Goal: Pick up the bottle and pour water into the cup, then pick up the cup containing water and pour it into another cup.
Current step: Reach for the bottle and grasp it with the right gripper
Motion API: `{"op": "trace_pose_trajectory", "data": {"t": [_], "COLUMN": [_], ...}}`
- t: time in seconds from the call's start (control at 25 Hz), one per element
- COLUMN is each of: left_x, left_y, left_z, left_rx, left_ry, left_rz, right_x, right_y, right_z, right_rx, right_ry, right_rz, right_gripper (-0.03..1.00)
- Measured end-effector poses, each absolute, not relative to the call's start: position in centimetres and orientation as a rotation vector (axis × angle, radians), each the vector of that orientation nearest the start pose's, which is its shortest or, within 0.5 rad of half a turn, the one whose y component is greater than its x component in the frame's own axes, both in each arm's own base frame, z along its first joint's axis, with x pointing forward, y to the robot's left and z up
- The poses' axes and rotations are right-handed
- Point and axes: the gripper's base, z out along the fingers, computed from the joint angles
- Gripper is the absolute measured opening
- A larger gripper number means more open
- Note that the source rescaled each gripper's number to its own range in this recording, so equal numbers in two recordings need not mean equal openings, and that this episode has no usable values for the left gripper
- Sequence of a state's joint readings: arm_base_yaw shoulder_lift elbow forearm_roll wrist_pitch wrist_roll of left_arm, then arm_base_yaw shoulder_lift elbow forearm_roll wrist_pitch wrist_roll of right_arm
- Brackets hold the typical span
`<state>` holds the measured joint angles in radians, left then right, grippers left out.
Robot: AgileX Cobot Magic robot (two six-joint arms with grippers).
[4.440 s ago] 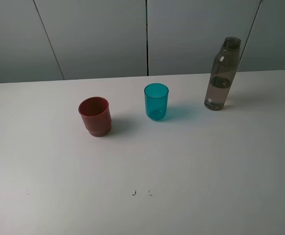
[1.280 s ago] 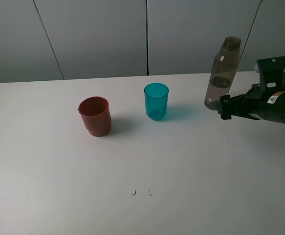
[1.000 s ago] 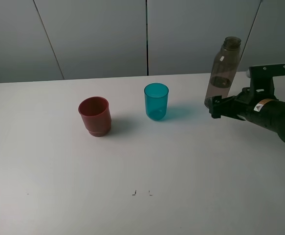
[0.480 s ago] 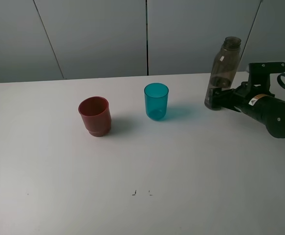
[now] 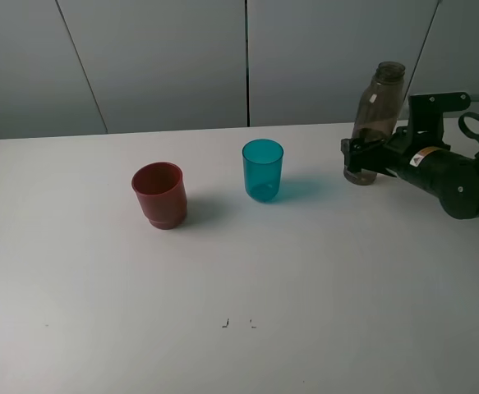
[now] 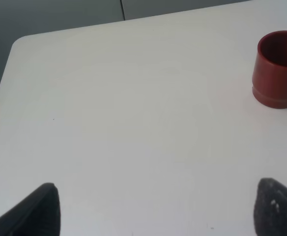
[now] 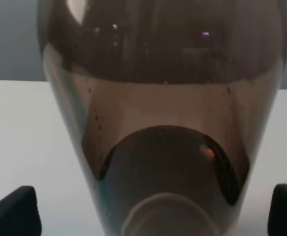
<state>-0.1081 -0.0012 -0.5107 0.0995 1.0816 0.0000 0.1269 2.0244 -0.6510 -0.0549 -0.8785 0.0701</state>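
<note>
Right gripper (image 5: 359, 156) has advanced to bracket the tall smoky grey-brown plastic bottle (image 5: 379, 103) near the white table's (image 5: 305, 271) far right corner, jaws released; left gripper (image 6: 155, 209) gapes too.

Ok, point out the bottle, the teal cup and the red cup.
Bottle (image 5: 378, 111): exterior high view, upper body below the neck.
Teal cup (image 5: 262, 174): exterior high view, middle of its side wall.
Red cup (image 5: 162, 197): exterior high view, outer wall.

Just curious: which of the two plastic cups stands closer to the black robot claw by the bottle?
The translucent teal-blue plastic tumbler, in the middle. The opaque dark red cup with the stepped base stands farther from the right gripper.
</note>
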Motion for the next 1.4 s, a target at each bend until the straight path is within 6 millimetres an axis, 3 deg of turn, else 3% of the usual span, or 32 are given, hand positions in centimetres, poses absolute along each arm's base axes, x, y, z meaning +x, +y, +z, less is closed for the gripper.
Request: {"op": "trace_pose_trajectory", "data": {"t": [0.4, 1.36, 1.4], "left_x": [-0.7, -0.7, -0.7], "left_y": [0.9, 0.9, 0.9], "left_z": [27.9, 27.9, 27.9], "left_rx": [0.104, 0.104, 0.104], "left_ry": [2.047, 2.047, 2.047], "left_rz": [0.052, 0.052, 0.052], "right_x": [34.8, 35.9, 35.9], "right_y": [4.9, 4.9, 4.9], "right_z": [7.9, 8.2, 8.2], "right_rx": [-0.109, -0.080, -0.080], "right_ry": [1.964, 1.895, 1.895], "right_rz": [0.159, 0.161, 0.161], "right_gripper": [1.00, 1.00, 0.92]}}
